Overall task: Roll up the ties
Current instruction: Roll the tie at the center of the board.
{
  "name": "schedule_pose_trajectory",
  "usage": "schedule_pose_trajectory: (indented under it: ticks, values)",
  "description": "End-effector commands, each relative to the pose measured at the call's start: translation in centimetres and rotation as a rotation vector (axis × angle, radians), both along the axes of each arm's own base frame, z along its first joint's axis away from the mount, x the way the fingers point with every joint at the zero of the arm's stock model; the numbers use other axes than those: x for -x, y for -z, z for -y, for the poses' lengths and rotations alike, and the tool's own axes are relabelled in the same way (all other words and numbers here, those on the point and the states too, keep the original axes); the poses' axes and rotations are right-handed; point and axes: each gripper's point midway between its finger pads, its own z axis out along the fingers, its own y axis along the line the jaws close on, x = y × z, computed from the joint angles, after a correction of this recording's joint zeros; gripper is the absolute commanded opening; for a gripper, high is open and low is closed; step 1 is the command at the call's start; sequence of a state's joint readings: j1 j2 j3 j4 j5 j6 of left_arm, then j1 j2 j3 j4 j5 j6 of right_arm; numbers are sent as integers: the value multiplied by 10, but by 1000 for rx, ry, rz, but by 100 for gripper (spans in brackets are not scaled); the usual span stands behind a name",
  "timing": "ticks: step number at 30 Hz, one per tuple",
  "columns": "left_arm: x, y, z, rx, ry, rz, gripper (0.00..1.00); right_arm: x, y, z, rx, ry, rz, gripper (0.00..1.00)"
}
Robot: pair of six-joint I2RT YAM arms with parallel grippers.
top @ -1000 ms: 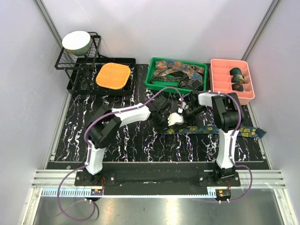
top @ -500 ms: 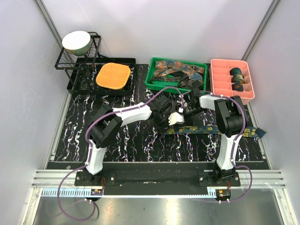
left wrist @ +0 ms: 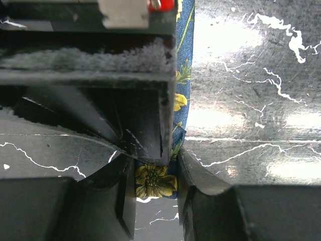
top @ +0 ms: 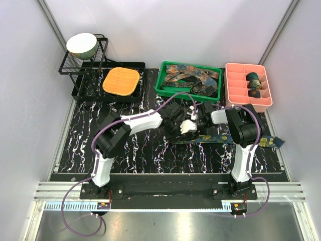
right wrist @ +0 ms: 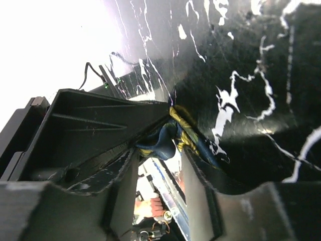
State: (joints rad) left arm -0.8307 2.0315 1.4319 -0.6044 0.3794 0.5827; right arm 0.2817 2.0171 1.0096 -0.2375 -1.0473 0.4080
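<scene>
**A:** Where's the tie (top: 220, 138)?

**B:** Flat on the mat (top: 125, 150), mid-table. One end's at the grippers, the rest runs off to 3 o'clock, tail near the mat edge.

**A:** Grips?

**B:** L grip (left wrist: 155, 173) is pinching the flowered end, and the cloth fills the gap btwn its fingers. R grip (right wrist: 159, 150) has its jaws part spread. A blue fold sits at the tips, not clamped afaict.

**A:** So the step = starting the coil?

**B:** Looks like it, and early. One small fold, nearly the whole length unrolled.

**A:** How to do it well?

**B:** Hold the L pinch firm as the core, else the fold prob springs flat, since the cloth looks soft. R should take the strip just on the 3 o'clock side of the fold and lift it over, not drag it. Stack the edges square or the coil goes cone-shaped. Mild pull toward 3 so the turns sit tight.

**A:** Risks?

**B:** Both grippers are crowded together, so R could nip L's finger instead of cloth. The strip could also twist.

**A:** After?

**B:** Prob into the tray (top: 228, 85) at 1 o'clock, w/ the coils (top: 253, 79) there.
</scene>
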Motion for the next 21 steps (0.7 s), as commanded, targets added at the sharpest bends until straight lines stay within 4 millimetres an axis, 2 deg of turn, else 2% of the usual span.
schedule_pose_trajectory:
  ticks: [1,3,7,8,10,14,15,16,18,19,21]
  values:
    - [17,42,-30,-162,-30,-82,5,-8,-1,-14,-27,1,85,33]
    - [18,42,-30,-163,-32,-84,6,-8,-2,-15,-32,3,86,22]
    - [17,42,-30,-163,-37,-83,6,-5,-7,-15,-43,-2,82,8]
    - [17,43,-30,-165,-39,-84,6,-3,-6,-14,-39,-3,72,0]
    - [17,43,-30,-166,-42,-84,6,-3,-9,-13,-30,-1,74,0]
    - [17,44,-30,-166,-59,-88,11,1,5,-4,57,-3,71,0]
    - [16,44,-30,-163,-62,-87,14,5,14,0,99,-6,48,0]
    - [16,44,-29,-160,-66,-89,21,7,25,3,129,-8,24,0]
    - [14,44,-29,-148,-76,-93,26,5,41,10,202,-17,18,0]
    - [12,43,-28,-139,-87,-94,33,6,50,13,226,-21,4,0]
    - [2,42,-28,-104,-136,-94,39,3,58,18,282,-23,-2,0]
